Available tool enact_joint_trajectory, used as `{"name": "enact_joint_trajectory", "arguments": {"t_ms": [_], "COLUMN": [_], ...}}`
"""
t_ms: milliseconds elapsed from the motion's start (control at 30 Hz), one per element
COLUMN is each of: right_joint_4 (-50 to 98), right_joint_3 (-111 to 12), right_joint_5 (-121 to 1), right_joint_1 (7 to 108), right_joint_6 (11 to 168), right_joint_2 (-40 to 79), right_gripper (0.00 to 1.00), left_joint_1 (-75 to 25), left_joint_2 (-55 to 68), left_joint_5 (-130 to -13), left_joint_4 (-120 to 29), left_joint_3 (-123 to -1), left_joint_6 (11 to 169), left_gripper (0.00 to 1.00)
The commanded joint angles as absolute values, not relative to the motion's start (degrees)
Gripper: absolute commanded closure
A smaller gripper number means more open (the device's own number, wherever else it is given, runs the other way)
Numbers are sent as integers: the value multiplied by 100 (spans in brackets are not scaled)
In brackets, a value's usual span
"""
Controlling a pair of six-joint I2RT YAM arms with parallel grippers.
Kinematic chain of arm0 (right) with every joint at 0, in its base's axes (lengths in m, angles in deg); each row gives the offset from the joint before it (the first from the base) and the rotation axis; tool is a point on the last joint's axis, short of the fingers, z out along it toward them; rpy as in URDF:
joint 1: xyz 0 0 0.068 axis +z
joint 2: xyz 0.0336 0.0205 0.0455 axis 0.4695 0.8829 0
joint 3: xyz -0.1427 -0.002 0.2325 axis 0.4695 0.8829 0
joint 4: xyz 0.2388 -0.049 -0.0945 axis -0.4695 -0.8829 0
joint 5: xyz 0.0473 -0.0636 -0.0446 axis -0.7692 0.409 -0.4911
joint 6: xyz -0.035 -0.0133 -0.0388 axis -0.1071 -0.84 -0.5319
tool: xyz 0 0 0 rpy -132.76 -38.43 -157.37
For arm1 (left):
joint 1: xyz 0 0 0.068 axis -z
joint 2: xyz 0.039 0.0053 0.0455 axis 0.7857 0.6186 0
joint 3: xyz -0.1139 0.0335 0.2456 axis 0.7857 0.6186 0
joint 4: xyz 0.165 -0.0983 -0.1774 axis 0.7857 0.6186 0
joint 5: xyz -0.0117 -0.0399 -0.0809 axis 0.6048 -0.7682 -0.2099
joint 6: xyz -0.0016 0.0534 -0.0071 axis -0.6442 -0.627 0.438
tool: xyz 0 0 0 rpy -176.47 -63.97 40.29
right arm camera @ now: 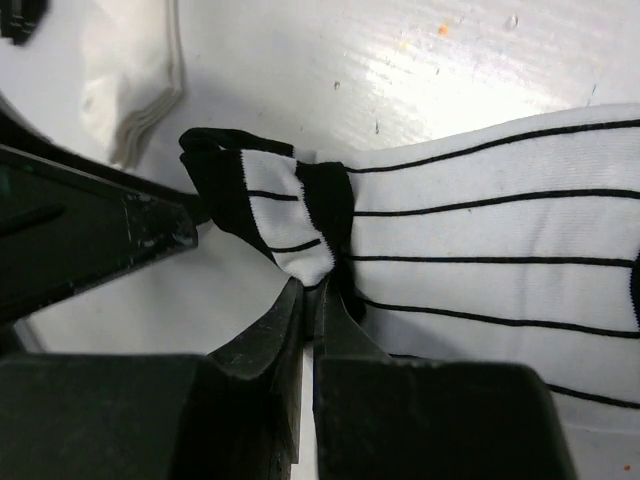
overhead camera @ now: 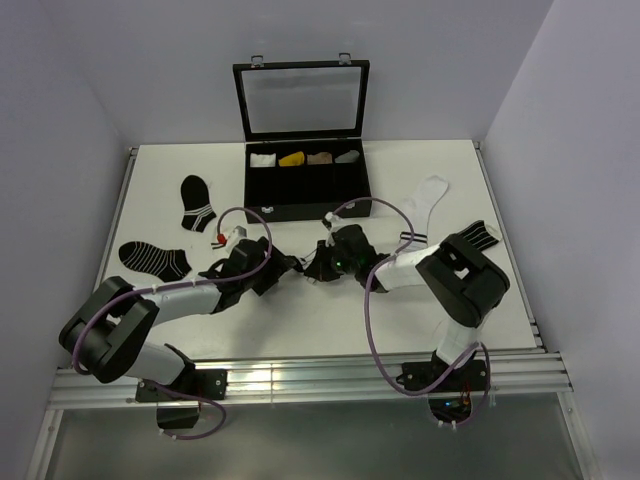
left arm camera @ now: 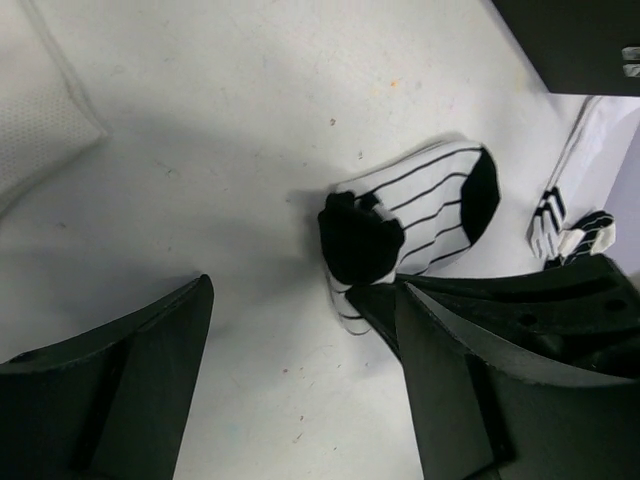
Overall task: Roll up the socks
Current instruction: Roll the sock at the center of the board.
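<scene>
Right wrist view shows my right gripper point(right arm camera: 312, 295) pressed together, pinching a bunched-up bit of the socks point(right arm camera: 480, 230) where a black band wraps the white cloth. The part of the socks I can see is white with thin black lines. It lies flat on the bench point(right arm camera: 420, 50) and runs off to the right side of that view. Left wrist view shows my left gripper point(left arm camera: 300, 300) spread wide over the bench. The socks point(left arm camera: 430, 210) lie just past one of its fingers point(left arm camera: 500, 380), folded short, with a black lump at one end and a black tip at the other. I cannot tell if that finger touches them. From the top view, my left gripper point(overhead camera: 288, 268) and right gripper point(overhead camera: 322, 268) come close together near the middle of the bench, just in front of a black box point(overhead camera: 300, 212) with its lid up. The socks are mostly hidden under them there. Four little bundles point(overhead camera: 292, 158) sit in the back row of the box: white, yellow, tan and grey. Two black socks point(overhead camera: 197, 203) with white stripes lie on the left. A long white sock point(overhead camera: 425, 205) lies on the right.
</scene>
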State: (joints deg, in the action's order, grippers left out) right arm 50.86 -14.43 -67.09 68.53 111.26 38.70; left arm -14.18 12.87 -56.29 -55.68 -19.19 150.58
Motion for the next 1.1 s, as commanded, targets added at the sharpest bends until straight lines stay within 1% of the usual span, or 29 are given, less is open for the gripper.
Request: {"name": "enact_joint_trajectory", "arguments": {"t_ms": [0,100,333,500,767,1000,1067], "right_joint_4": [5486,5881,6560,6622,6753,6701,6692], "right_joint_3": [-1132,-1026,-763,-780,-727,-780,-789], "right_joint_5": [-7591,-8048,-8602,-8691,-8761,-8823,-8849], "right_joint_1": [6554,6325,5930,5859,5727,5674,5674], "right_joint_6": [11657,11975,12520,12643,12836,12863,12863], "right_joint_2": [3988,4207,4594,4761,4911,4981,4999], "right_gripper": [100,100,100,100,100,99,98], "left_joint_1": [-1390,-1390,-1399,-1390,-1382,-1355,-1346], "left_joint_2": [1210,1368,1807,2089,2564,2897,3012], "left_joint_5": [-5477,-5538,-5732,-5907,-6110,-6136,-6110], "left_joint_4": [-6008,-6079,-6289,-6474,-6527,-6299,-6255], "left_joint_3": [-1941,-2065,-2232,-2320,-2478,-2583,-2610], "left_joint_6": [14933,14818,14686,14599,14555,14572,14616], "left_gripper": [22,22,27,28,34,38,41]}}
